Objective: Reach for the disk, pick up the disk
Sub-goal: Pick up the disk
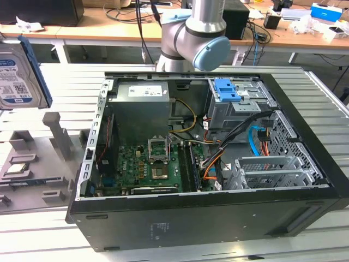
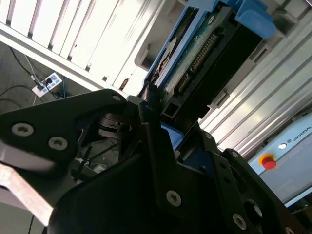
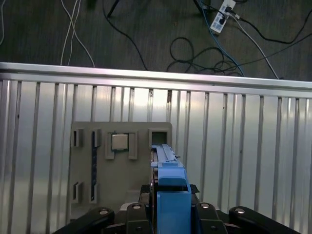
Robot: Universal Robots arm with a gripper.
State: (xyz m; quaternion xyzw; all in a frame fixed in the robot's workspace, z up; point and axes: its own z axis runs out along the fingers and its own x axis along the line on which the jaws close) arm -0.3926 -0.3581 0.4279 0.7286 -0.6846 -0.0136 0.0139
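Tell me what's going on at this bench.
The robot arm has its gripper closed on the disk, jaws on either side. It holds the disk upright over the grey tray, to the exterior view's left of the open computer case. A processor chip sits in the tray.

Open black PC case (image 1: 207,218) lies on its side on slatted alu table (image 1: 54,229). Inside: grey PSU box (image 1: 143,109) w/ white label at the rear, green motherboard (image 1: 144,164) just in front of it, 1 blue caddy (image 1: 226,90) atop metal drive cage (image 1: 256,95). Orange wires (image 1: 211,162) and a blue cable (image 1: 252,143) (loosely tangled) run between board and cage. At the exterior view's left, a grey fixture tray (image 1: 41,188); in the first wrist view it holds 1 CPU chip (image 3: 119,142). Power strip (image 3: 222,12) on the floor beyond the table. Wooden desks (image 1: 109,30) behind the case.
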